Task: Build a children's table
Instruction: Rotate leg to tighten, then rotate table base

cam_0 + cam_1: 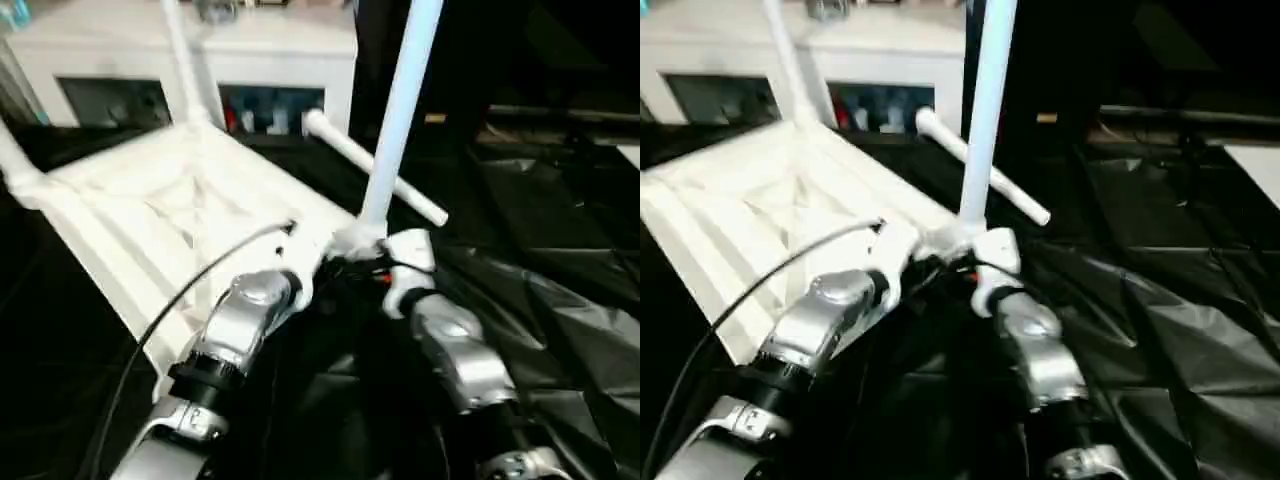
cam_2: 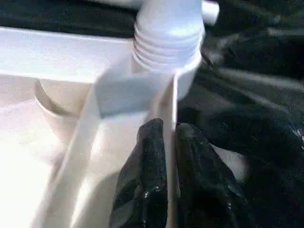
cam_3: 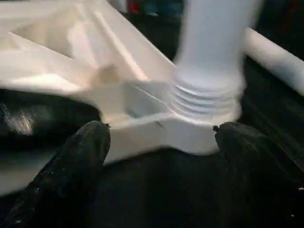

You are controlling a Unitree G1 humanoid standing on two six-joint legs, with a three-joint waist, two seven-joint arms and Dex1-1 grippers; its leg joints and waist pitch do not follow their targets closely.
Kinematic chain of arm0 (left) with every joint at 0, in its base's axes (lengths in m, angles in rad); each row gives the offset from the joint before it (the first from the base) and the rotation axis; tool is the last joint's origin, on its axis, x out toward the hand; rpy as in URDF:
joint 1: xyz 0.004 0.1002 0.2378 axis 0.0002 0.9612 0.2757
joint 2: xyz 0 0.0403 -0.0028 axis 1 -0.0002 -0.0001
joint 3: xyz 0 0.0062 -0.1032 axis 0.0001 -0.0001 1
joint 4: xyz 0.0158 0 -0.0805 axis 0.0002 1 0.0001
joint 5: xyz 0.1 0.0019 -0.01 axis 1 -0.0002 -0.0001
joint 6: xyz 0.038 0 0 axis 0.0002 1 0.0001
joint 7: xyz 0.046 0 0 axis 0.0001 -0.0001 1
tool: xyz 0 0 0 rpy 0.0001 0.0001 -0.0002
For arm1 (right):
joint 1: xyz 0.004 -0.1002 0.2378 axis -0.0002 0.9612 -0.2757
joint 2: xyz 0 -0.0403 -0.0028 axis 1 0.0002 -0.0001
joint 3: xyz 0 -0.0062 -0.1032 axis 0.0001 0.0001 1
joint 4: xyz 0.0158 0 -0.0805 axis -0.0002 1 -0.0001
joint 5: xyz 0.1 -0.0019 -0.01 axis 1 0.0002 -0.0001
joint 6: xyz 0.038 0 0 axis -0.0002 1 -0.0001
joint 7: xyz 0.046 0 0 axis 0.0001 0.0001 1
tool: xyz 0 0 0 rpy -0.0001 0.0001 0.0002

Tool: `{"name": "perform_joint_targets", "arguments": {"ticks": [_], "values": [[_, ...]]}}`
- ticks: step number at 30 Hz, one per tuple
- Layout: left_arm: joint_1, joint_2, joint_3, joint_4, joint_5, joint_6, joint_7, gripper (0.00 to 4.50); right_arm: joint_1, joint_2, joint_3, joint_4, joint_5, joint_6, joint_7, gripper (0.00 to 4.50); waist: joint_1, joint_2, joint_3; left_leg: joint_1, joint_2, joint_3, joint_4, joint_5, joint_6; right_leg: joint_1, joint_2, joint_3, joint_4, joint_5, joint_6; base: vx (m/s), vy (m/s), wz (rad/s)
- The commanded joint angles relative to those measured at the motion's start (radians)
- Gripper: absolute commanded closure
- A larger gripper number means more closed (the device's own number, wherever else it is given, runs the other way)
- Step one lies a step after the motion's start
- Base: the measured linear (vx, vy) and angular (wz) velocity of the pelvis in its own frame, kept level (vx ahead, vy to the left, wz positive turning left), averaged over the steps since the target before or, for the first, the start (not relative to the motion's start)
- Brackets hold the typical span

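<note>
Upturned on black sheeting (image 1: 560, 330): white tabletop (image 1: 150, 220), ribbed underside up, in front of a white cabinet (image 1: 280, 60). Standing in the right corner socket (image 3: 204, 118), one leg (image 1: 400, 110), threads still showing above the rim. Upright at the far corner, a second leg (image 1: 180, 60); lying loose on the sheeting just beyond the tabletop, a third (image 1: 375, 165). Pinching the tabletop's thin edge wall beside the socket, left gripper (image 2: 171, 137), fingers nearly together. Spread wide just short of the socket, gripping nothing, right gripper (image 3: 159, 133).

White ribbed tabletop (image 1: 170, 215); white legs (image 1: 400, 110); black sheet (image 1: 560, 300).
</note>
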Motion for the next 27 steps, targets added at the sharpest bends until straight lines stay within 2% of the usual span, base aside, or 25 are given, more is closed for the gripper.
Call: {"name": "perform_joint_targets", "arguments": {"ticks": [1, 3, 7, 9, 12, 13, 14, 15, 16, 17, 18, 19, 21, 22, 25, 27], "values": [[-0.024, 0.015, 0.039, -0.038, -0.015, -0.028, 0.019, 3.60, 0.007, -0.007, -0.005, -0.016, -0.011, 0.000, -0.024, 0.49, 0.002, -0.002, -0.063, 0.006, 0.012, 0.000, -0.050, -0.025, 0.076, 0.066, -0.051, 0.039, -0.047, 0.186, -0.227, 0.000, 0.000, 0.00], [-0.028, 0.026, 0.082, -0.071, -0.031, -0.036, 0.040, 3.49, 0.018, -0.009, 0.002, -0.035, -0.009, 0.007, -0.030, 0.49, -0.003, -0.004, -0.058, 0.009, 0.015, 0.001, -0.054, -0.071, 0.066, 0.066, -0.053, 0.040, -0.052, 0.123, -0.226, 0.000, 0.000, 0.00], [-0.011, 0.078, 0.131, -0.144, -0.040, -0.021, 0.056, 3.15, 0.032, -0.016, 0.015, -0.046, -0.025, 0.033, -0.040, 0.49, -0.005, -0.003, -0.054, 0.011, 0.018, 0.000, -0.057, -0.093, 0.054, 0.065, -0.052, 0.041, -0.054, 0.074, -0.214, 0.000, 0.000, 0.00], [0.021, 0.161, 0.198, -0.210, -0.024, 0.018, 0.093, 3.15, 0.030, -0.022, 0.023, -0.018, -0.051, 0.057, -0.053, 0.49, -0.008, -0.001, -0.053, 0.010, 0.018, 0.000, -0.058, -0.095, 0.044, 0.064, -0.051, 0.041, -0.053, 0.066, -0.210, 0.000, 0.000, 0.00], [0.064, 0.238, 0.256, -0.262, -0.006, 0.051, 0.106, 3.15, 0.029, -0.025, 0.029, 0.000, -0.062, 0.068, -0.058, 0.49, -0.012, 0.000, -0.055, 0.012, 0.017, -0.001, -0.057, -0.087, 0.028, 0.064, -0.049, 0.040, -0.049, 0.065, -0.200, 0.000, 0.000, 0.00], [0.100, 0.291, 0.281, -0.286, 0.013, 0.069, 0.099, 3.15, 0.027, -0.026, 0.035, 0.008, -0.068, 0.068, -0.059, 0.49, -0.012, 0.001, -0.055, 0.013, 0.017, -0.001, -0.057, -0.081, 0.025, 0.062, -0.048, 0.040, -0.047, 0.064, -0.196, 0.000, 0.000, 0.00], [0.100, 0.291, 0.281, -0.286, 0.013, 0.069, 0.099, 3.15, 0.027, -0.026, 0.035, 0.008, -0.068, 0.068, -0.059, 0.49, -0.016, 0.002, -0.054, 0.013, 0.015, 0.000, -0.058, -0.079, 0.024, 0.061, -0.046, 0.040, -0.048, 0.065, -0.196, 0.000, 0.000, 0.00], [0.127, 0.329, 0.298, -0.303, 0.026, 0.083, 0.094, 3.15, 0.027, -0.027, 0.040, 0.014, -0.073, 0.069, -0.060, 0.49, -0.015, 0.004, -0.054, 0.019, 0.016, 0.002, -0.056, -0.085, 0.022, 0.055, -0.043, 0.041, -0.050, 0.064, -0.200, 0.000, 0.000, 0.00], [0.164, 0.378, 0.327, -0.316, 0.040, 0.097, 0.094, 3.15, 0.024, -0.023, 0.043, 0.023, -0.072, 0.070, -0.062, 0.49, -0.008, 0.002, -0.054, 0.021, 0.019, 0.002, -0.057, -0.085, 0.019, 0.054, -0.045, 0.041, -0.048, 0.072, -0.204, 0.000, 0.000, 0.00], [0.194, 0.417, 0.351, -0.314, 0.060, 0.097, 0.102, 3.15, 0.017, -0.019, 0.044, 0.036, -0.073, 0.068, -0.066, 0.49, -0.010, -0.001, -0.052, 0.017, 0.016, 0.003, -0.060, -0.091, 0.017, 0.056, -0.042, 0.041, -0.048, 0.059, -0.198, 0.000, 0.000, 0.00], [0.228, 0.459, 0.377, -0.307, 0.080, 0.098, 0.112, 3.15, 0.009, -0.014, 0.045, 0.050, -0.073, 0.066, -0.070, 0.49, -0.007, 0.004, -0.053, 0.022, 0.018, 0.001, -0.059, -0.098, 0.014, 0.052, -0.045, 0.040, -0.047, 0.052, -0.199, 0.000, 0.000, 0.00], [0.238, 0.471, 0.385, -0.305, 0.086, 0.098, 0.116, 3.15, 0.006, -0.012, 0.045, 0.054, -0.072, 0.065, -0.071, 0.49, -0.009, -0.001, -0.050, 0.016, 0.016, 0.000, -0.063, -0.106, 0.012, 0.055, -0.045, 0.040, -0.047, 0.031, -0.192, 0.000, 0.000, 0.00], [0.266, 0.504, 0.406, -0.298, 0.103, 0.102, 0.127, 3.15, -0.003, -0.007, 0.047, 0.068, -0.070, 0.065, -0.074, 0.49, -0.010, 0.004, -0.049, 0.023, 0.018, 0.000, -0.065, -0.130, -0.003, 0.051, -0.044, 0.042, -0.052, 0.005, -0.187, 0.000, 0.000, 0.00], [0.297, 0.541, 0.417, -0.290, 0.128, 0.106, 0.136, 3.15, -0.016, -0.002, 0.050, 0.090, -0.073, 0.060, -0.078, 0.49, -0.007, 0.003, -0.048, 0.027, 0.020, 0.000, -0.065, -0.143, -0.009, 0.046, -0.045, 0.042, -0.051, 0.005, -0.190, 0.000, 0.000, 0.00], [0.392, 0.622, 0.427, -0.324, 0.165, 0.167, 0.138, 3.15, -0.051, 0.008, 0.061, 0.148, -0.086, 0.050, -0.079, 0.49, -0.009, 0.001, -0.045, 0.022, 0.019, -0.003, -0.070, -0.165, -0.020, 0.048, -0.046, 0.043, -0.049, -0.004, -0.190, 0.000, 0.000, 0.00], [0.426, 0.638, 0.424, -0.347, 0.170, 0.194, 0.123, 3.15, -0.063, 0.012, 0.063, 0.167, -0.089, 0.048, -0.077, 0.49, -0.009, 0.002, -0.046, 0.025, 0.021, -0.003, -0.070, -0.175, -0.024, 0.047, -0.048, 0.043, -0.049, -0.013, -0.193, 0.000, 0.000, 0.00]]}}
